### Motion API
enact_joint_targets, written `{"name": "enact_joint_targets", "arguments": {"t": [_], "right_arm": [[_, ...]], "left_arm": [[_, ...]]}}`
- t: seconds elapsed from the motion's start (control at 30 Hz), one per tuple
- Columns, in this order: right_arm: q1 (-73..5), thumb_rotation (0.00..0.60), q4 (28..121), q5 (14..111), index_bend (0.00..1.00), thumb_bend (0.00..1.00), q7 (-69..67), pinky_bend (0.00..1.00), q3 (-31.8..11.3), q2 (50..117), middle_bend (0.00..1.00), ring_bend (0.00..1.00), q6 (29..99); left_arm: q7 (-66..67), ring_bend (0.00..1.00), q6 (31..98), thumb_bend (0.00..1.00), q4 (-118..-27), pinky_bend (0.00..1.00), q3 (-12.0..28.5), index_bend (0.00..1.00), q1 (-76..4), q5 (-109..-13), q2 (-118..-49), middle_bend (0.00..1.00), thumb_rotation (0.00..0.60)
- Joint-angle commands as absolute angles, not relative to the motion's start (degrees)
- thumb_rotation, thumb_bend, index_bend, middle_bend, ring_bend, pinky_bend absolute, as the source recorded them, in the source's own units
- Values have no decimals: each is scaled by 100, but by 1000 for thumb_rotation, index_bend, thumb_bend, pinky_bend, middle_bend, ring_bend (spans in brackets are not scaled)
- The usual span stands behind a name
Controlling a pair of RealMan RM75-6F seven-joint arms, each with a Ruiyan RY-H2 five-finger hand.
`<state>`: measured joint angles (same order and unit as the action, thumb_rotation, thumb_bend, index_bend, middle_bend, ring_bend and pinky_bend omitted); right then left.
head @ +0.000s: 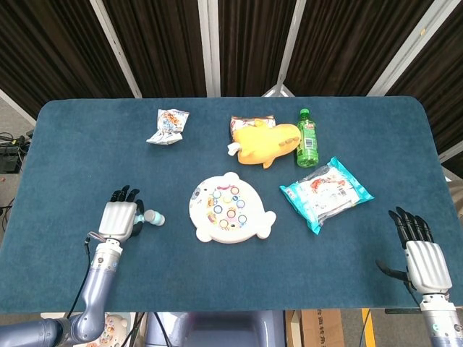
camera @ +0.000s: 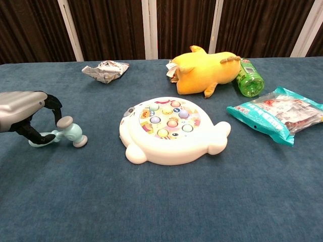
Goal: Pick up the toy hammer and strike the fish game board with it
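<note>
The toy hammer [camera: 68,132], pale teal with grey faces, lies on the blue table left of the white fish game board [camera: 171,146]. My left hand [camera: 22,112] arches over its handle, with the fingers pointing forward across it and the thumb by the hammer's head. The grasp is not closed. In the head view the left hand [head: 121,219] covers the handle, so only the hammer's head [head: 153,218] shows, left of the fish board [head: 249,225]. My right hand [head: 421,254] is held above the near right table edge, fingers spread, holding nothing.
A yellow plush toy [head: 266,142] and a green bottle [head: 307,137] lie behind the board. A snack bag [head: 325,191] sits to its right, and a crumpled wrapper [head: 168,126] lies at the back left.
</note>
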<state>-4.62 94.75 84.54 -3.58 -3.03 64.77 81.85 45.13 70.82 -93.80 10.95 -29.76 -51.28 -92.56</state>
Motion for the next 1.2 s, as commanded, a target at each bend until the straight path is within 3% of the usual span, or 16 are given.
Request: {"name": "enact_joint_targets", "arguments": {"t": [0.03,1.2], "right_arm": [[-464,600,9473,8448,0,192,-366,0,-305,6475,0,0,8179],[-472,600,9507,8427,0,192,-400,0,-288,6446,0,0,8124]], "left_arm": [[4515,43,7094,352,-9363,136,1101,481,-3008,-5072,-9291,144,600],[4552,57,7202,375,-9176,136,1000,489,-3247,-4767,-9550,167,600]]}}
